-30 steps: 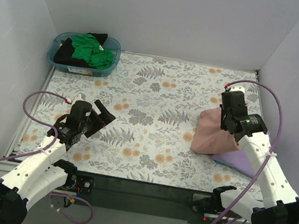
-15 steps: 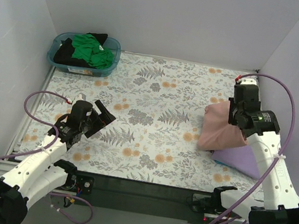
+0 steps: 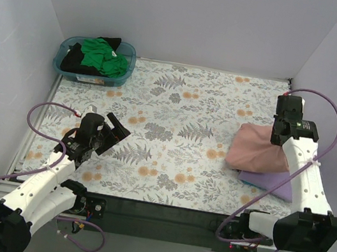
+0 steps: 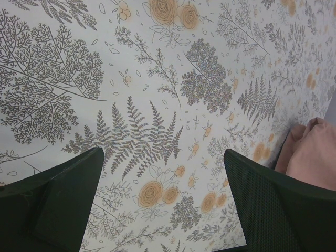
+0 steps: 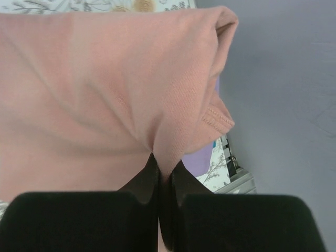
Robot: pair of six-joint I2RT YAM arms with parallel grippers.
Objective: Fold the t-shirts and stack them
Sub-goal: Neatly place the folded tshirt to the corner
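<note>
A folded dusty pink t-shirt (image 3: 256,153) lies at the right of the table, over a folded lavender t-shirt (image 3: 279,182). My right gripper (image 3: 281,139) is shut on the pink shirt's far right edge; in the right wrist view (image 5: 164,167) the cloth (image 5: 105,89) is pinched between the jaws, and a strip of lavender (image 5: 202,157) shows under it. My left gripper (image 3: 116,131) is open and empty above the floral cloth at the left; the left wrist view (image 4: 163,199) shows its fingers wide apart. Green (image 3: 105,57) and black (image 3: 74,60) shirts lie in the basket.
The teal plastic basket (image 3: 62,67) stands at the far left corner. White walls close in the table on three sides; the right wall is close to my right gripper. A floral table cloth (image 3: 168,126) covers the table.
My right gripper has carried the pink shirt rightward, over the lavender shirt. The left arm has not moved.
</note>
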